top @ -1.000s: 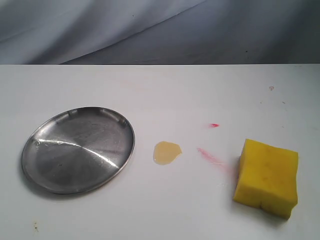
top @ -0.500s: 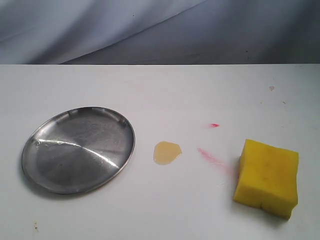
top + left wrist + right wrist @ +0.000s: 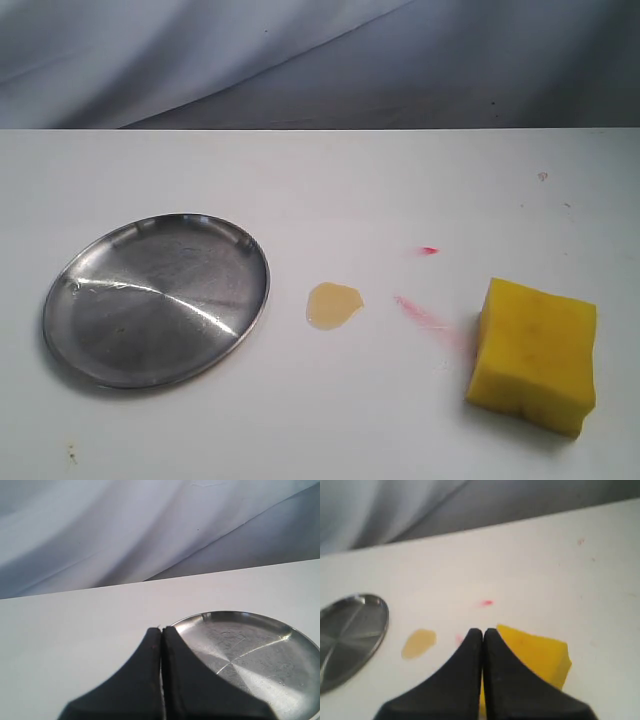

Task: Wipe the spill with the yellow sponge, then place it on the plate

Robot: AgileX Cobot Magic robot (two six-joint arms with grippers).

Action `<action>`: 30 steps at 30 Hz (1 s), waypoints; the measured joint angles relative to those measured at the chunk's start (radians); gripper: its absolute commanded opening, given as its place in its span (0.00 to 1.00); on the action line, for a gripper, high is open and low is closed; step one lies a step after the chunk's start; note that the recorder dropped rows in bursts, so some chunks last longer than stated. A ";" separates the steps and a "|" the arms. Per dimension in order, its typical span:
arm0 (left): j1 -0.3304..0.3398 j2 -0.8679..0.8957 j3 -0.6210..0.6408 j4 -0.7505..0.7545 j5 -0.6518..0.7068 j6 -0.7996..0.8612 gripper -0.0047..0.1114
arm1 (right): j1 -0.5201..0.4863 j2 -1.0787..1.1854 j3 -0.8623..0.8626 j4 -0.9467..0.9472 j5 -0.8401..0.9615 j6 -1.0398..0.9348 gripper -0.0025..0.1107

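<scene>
The yellow sponge lies on the white table at the right, untouched. The spill, a small glossy tan puddle, sits mid-table between the sponge and the plate, a round silvery dish on the left. Neither gripper shows in the exterior view. In the right wrist view my right gripper is shut and empty, held above the table, with the yellow sponge partly hidden behind its fingers and the spill off to one side. My left gripper is shut and empty, held well above the table.
Thin red-pink streaks and a red dot mark the table between spill and sponge. A grey-blue cloth backdrop hangs behind the table's far edge. Small dark specks dot the far right.
</scene>
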 measured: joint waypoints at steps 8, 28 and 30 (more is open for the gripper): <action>0.000 0.000 0.000 0.000 0.000 0.000 0.04 | 0.032 0.438 -0.182 -0.002 0.229 -0.125 0.03; 0.000 0.000 0.000 0.000 0.000 0.000 0.04 | 0.062 0.924 -0.239 -0.242 0.101 0.049 0.65; 0.000 0.000 0.000 0.000 0.000 0.000 0.04 | 0.062 0.955 -0.239 -0.248 0.067 0.063 0.65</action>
